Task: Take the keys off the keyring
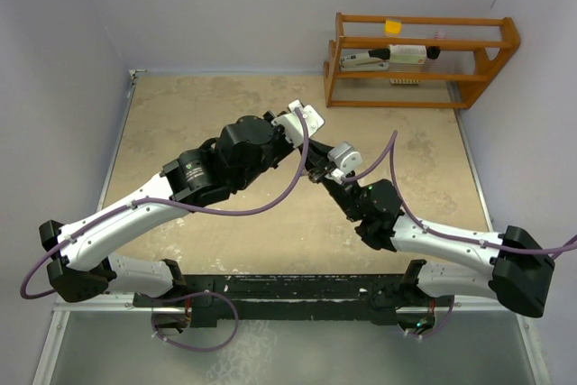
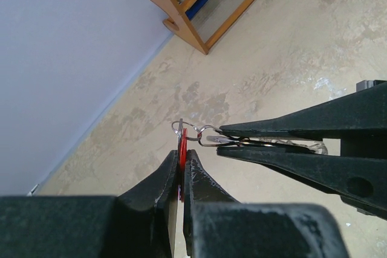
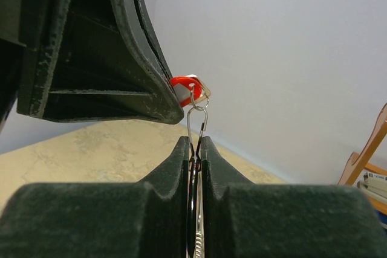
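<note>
Both grippers meet above the middle of the table. My left gripper (image 1: 284, 129) (image 2: 182, 152) is shut on the red-headed key (image 2: 182, 149), whose red head (image 3: 183, 84) pokes out past the left fingers (image 3: 121, 58). A small silver ring (image 2: 181, 127) through that head links to an elongated wire loop (image 3: 197, 119) (image 2: 208, 136) of the keyring. My right gripper (image 1: 323, 178) (image 3: 195, 140) is shut on that loop, with a plain silver key (image 3: 196, 234) (image 2: 272, 144) between its fingers (image 2: 290, 126). The blue-headed key is hidden.
A wooden rack (image 1: 419, 60) holding a stapler and small items stands at the back right against the wall; it also shows in the left wrist view (image 2: 187, 22) and the right wrist view (image 3: 363, 155). Pale walls close the table on three sides.
</note>
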Controlling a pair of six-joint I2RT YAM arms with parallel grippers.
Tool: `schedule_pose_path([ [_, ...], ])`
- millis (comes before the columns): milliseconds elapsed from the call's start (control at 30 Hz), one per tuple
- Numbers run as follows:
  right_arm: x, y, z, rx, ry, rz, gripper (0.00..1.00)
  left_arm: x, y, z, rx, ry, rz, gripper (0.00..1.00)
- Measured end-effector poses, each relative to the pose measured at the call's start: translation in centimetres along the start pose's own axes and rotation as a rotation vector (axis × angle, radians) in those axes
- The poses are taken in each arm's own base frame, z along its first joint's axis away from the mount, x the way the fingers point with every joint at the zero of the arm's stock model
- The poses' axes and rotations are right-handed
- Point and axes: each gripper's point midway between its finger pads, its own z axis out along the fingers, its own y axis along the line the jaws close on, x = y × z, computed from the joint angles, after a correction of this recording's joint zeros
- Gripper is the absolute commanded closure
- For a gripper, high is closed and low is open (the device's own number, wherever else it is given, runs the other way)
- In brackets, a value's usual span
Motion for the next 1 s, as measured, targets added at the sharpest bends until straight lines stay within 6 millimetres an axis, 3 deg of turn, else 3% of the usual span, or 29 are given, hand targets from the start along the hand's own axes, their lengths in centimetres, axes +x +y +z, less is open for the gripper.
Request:
schedule_pose_path([
  [567,-0.5,0.9,-0.7,-0.072,0.023,0.018,1.00,0.5,-0.4,-0.3,0.061,0.012,0.181,1.00],
  [1000,-1.4,1.6,-1.1,-0.127,0.007,0.042,1.00,-0.3,-0.3,-1.4,0.117,-0.039,0.283,1.00],
])
